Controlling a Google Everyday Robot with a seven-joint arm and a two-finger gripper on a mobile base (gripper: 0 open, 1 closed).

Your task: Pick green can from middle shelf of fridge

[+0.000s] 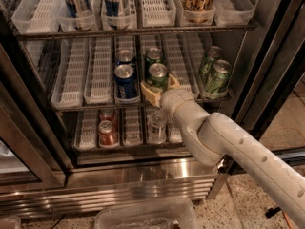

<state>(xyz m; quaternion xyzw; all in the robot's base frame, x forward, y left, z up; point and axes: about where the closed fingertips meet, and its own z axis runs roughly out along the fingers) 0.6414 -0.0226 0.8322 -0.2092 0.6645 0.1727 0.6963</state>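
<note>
Green can (157, 74) — silver-topped cylinder — at claw (160, 86)

The gripper (159, 88) is at the front edge of the middle shelf (71, 87) of the fridge (143, 175), up against the base of the green can (157, 75). A blue can (126, 82) stands just to its left, two more green cans (217, 78) off to its right, and a red can (106, 132) below and to the left
</note>
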